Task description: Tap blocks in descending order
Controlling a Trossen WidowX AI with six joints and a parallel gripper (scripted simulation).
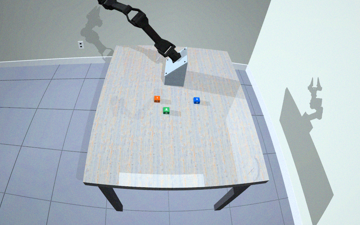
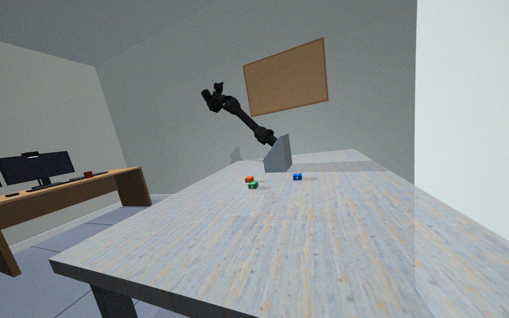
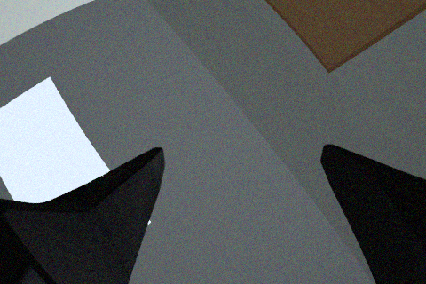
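Note:
Three small blocks rest on the table. The orange block (image 1: 157,98) (image 2: 249,179) is at the left and bears what looks like a 1. The green block (image 1: 166,110) (image 2: 252,185) is just in front of it and a little to its right. The blue block (image 1: 196,100) (image 2: 297,176) stands apart at the right. The digits on the green and blue blocks are too small to read surely. My gripper (image 3: 244,154) is open and empty, raised high above and away from the blocks. The wrist view shows no block.
The arm's grey wedge-shaped base (image 1: 175,78) (image 2: 277,160) stands on the table (image 1: 153,151) (image 2: 288,237) behind the blocks. The arm leans up and to the left from it. A wooden desk (image 2: 130,174) with monitors is at the far left, and a wall (image 1: 315,56) is at the right.

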